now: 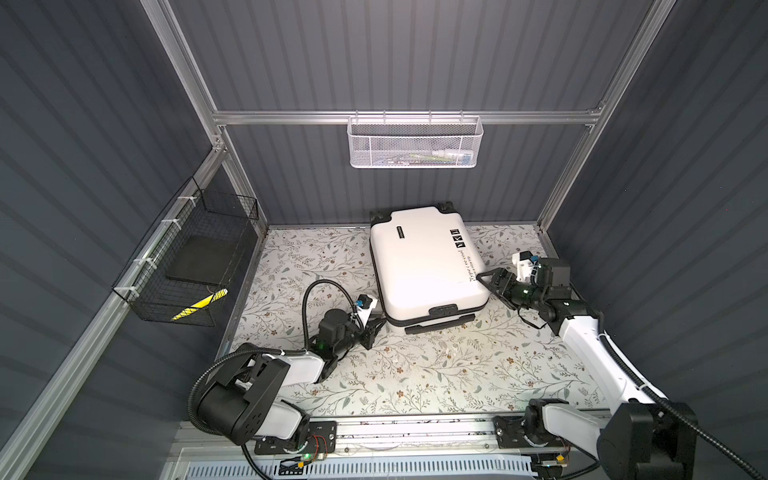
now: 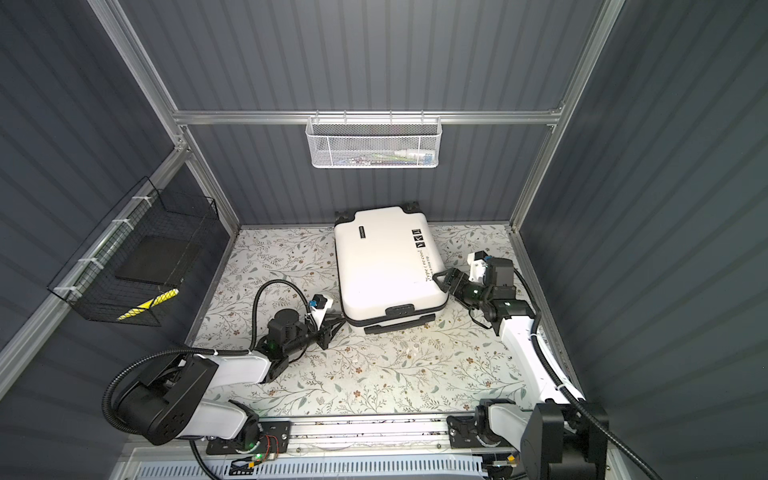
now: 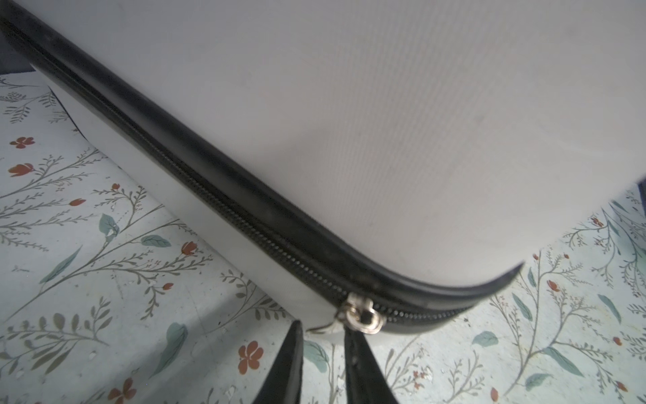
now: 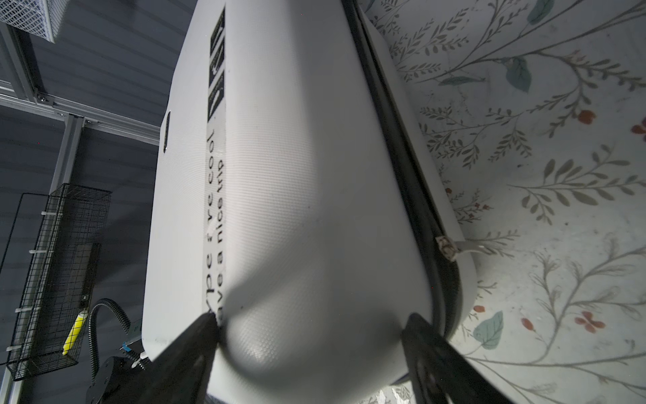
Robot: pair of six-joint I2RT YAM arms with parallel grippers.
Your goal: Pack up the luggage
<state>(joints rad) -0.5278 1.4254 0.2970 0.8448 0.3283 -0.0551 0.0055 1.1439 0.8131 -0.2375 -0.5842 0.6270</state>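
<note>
The luggage (image 1: 428, 270) is laid flat and closed on the table (image 1: 436, 374), with its wheels (image 1: 380, 216) turned to the back wall and its handle (image 1: 438, 324) turned to the arms.

In the left wrist view the zipper (image 3: 244, 224) is seen done up along the side seam, and its metal pull (image 3: 360, 314) sits at a rounded corner of the luggage. The left gripper (image 1: 380, 324) is held at that corner, low over the table. Its fingers (image 3: 286, 367) are shown a narrow gap apart with the pull's tab at their tips, and whether the tab is pinched cannot be told.

The right gripper (image 1: 487, 282) is set at the opposite side of the luggage, near the handle end. Its jaws are spread wide and placed across the edge of the upper shell. One of its fingers (image 4: 195, 346) is set at the top face by the black script (image 4: 215, 210), and the other is laid against the zipper band on the side. A second pull (image 4: 447, 248) is seen on that seam, clear of both fingers.

A white basket (image 1: 415, 141) is hung on the wall above the wheel end of the luggage. A black basket (image 1: 187, 266) is fixed well to the left of the luggage, with a yellow item (image 1: 199, 305) in it
</note>
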